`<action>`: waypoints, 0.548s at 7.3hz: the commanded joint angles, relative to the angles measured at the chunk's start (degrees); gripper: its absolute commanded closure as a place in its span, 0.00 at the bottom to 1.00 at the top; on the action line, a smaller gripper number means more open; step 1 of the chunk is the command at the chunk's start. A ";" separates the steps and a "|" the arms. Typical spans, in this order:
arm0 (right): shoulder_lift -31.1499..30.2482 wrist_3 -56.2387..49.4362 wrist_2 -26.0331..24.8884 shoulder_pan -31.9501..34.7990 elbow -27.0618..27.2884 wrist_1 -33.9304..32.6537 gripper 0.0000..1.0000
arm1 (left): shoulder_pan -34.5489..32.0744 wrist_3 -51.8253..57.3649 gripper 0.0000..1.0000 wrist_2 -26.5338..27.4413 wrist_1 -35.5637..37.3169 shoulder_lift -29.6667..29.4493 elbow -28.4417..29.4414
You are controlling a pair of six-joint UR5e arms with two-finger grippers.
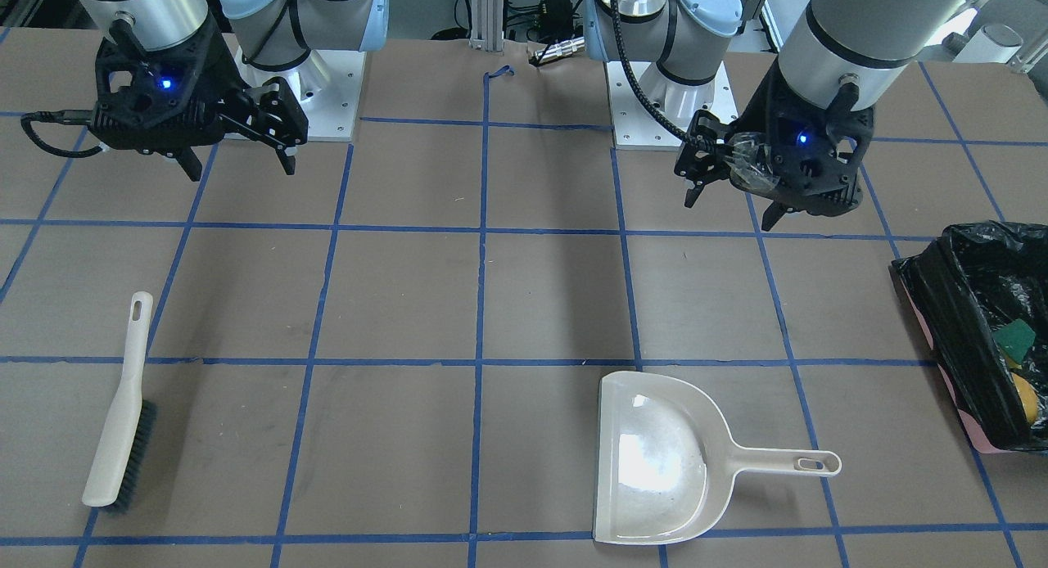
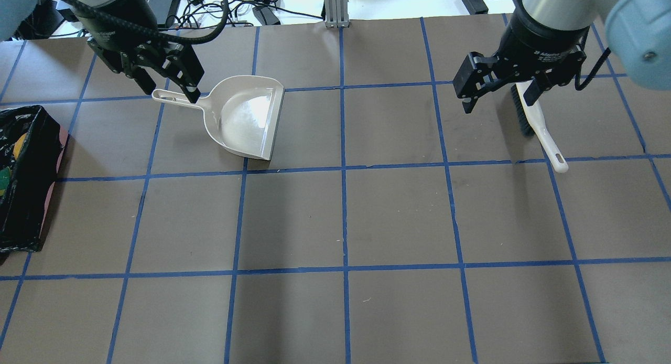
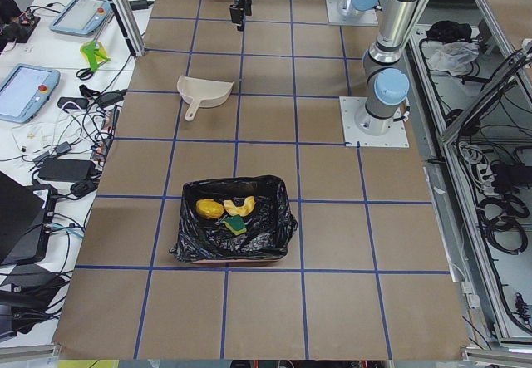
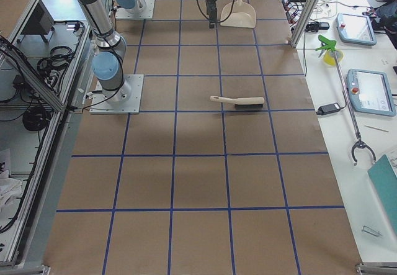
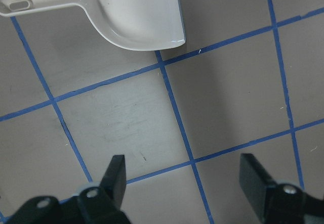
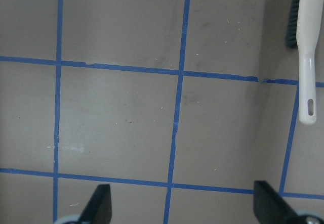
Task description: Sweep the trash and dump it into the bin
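Observation:
The bin (image 3: 193, 247), pink and lined with a black bag, stands at the table's end on my left; it also shows in the overhead view (image 2: 29, 206). In it lie the golden-brown potato (image 3: 209, 208), a curved yellowish slice (image 3: 242, 205) and the green-backed wedge (image 3: 235, 226). My left gripper (image 2: 169, 91) is open and empty, raised beside the empty beige dustpan (image 2: 246, 117). My right gripper (image 2: 497, 103) is open and empty, raised beside the brush (image 2: 536, 124).
The dustpan (image 1: 655, 462) and the white brush with dark bristles (image 1: 123, 412) lie flat on the brown table with its blue tape grid. The arm bases (image 1: 659, 93) stand at the robot's side. Monitors and cables lie beyond the far edge (image 3: 75, 94).

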 commanded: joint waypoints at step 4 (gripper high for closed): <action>-0.12 0.00 -0.14 -0.09 0.02 0.07 0.00 | 0.09 -4.55 0.00 0.13 4.33 1.68 -3.27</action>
